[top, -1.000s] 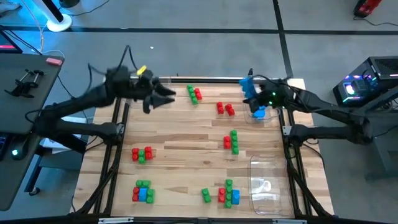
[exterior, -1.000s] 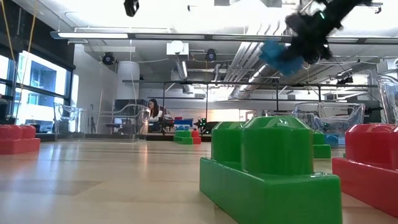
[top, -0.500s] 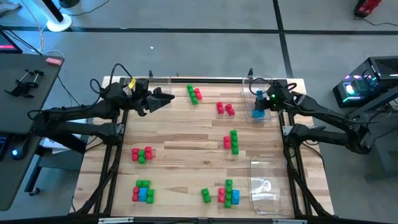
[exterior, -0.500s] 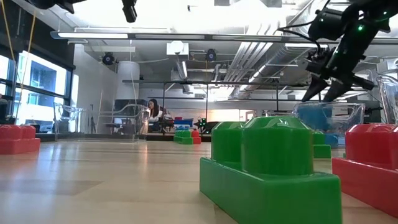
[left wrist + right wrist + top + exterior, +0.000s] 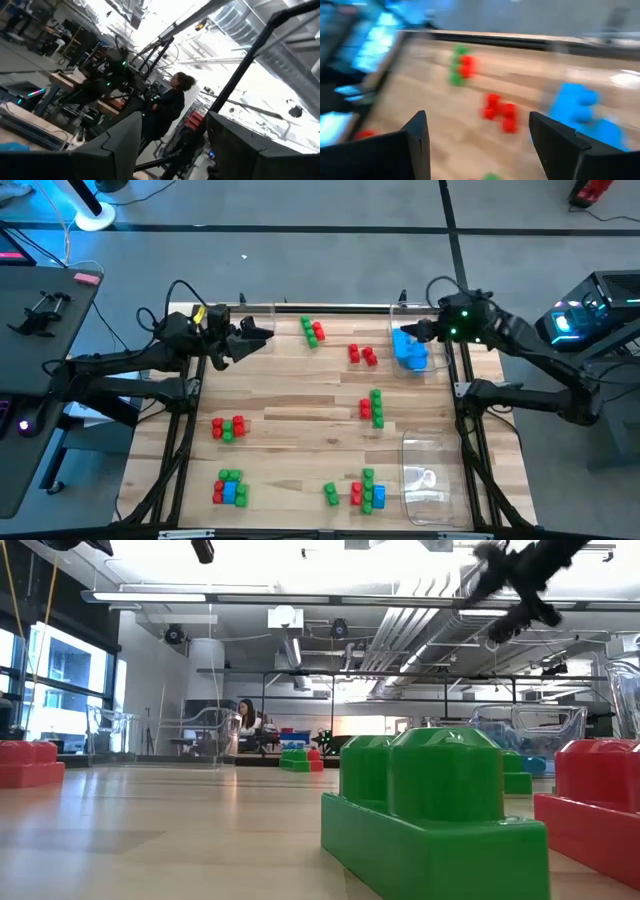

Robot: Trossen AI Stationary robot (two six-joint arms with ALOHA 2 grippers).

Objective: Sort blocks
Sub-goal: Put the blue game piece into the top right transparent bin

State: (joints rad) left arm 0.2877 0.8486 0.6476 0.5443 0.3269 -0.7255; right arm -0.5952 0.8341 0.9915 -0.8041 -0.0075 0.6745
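Red, green and blue blocks lie in small clusters on the wooden table: green and red, red, green and red, red and green, and mixed groups near the front edge. A heap of blue blocks lies in a clear tray at the far right. My right gripper hangs open just above and right of that heap, nothing between its fingers. My left gripper is open in the air at the far left, tipped up toward the room.
A second clear tray lies at the near right. In the low view a large green block and a red block stand close to the camera. A person shows in the room beyond the table. A red and green cluster lies at the table's middle left.
My right gripper has opened and let go of a blue block, which now lies in the far-right clear tray with the other blue ones. The gripper has then risen.
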